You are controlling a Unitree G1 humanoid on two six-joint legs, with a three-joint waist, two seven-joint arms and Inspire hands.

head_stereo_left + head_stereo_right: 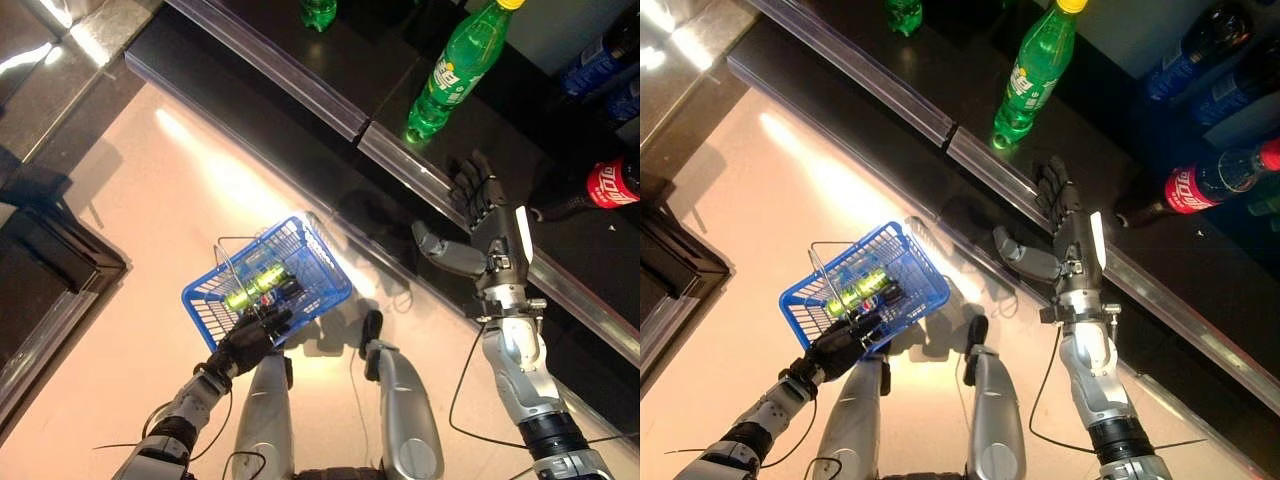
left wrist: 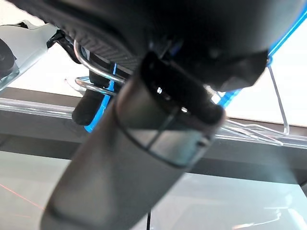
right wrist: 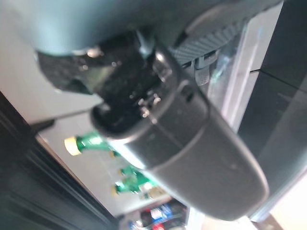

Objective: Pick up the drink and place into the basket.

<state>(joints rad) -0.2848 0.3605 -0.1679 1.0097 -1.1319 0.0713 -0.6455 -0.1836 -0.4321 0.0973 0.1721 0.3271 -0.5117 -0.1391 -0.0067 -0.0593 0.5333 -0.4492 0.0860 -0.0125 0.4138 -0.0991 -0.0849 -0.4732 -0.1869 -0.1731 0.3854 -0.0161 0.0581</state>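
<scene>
left hand (image 1: 248, 341): curled round the basket (image 1: 300, 252) handle, holding it above the floor (image 1: 150, 200)
right hand (image 1: 487, 215): spread wide, empty, at the shelf (image 1: 330, 70) edge
drink (image 1: 459, 62): green bottle, upright on shelf, just beyond right hand
basket: holds a green bottle (image 1: 255, 284) lying flat

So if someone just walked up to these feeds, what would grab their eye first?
The blue basket, hanging from the left hand over the pale floor, with a green bottle lying inside. Next, the right hand, fingers open, reaching toward the dark shelf, where an upright green bottle stands, with a red-labelled cola bottle further right.
</scene>
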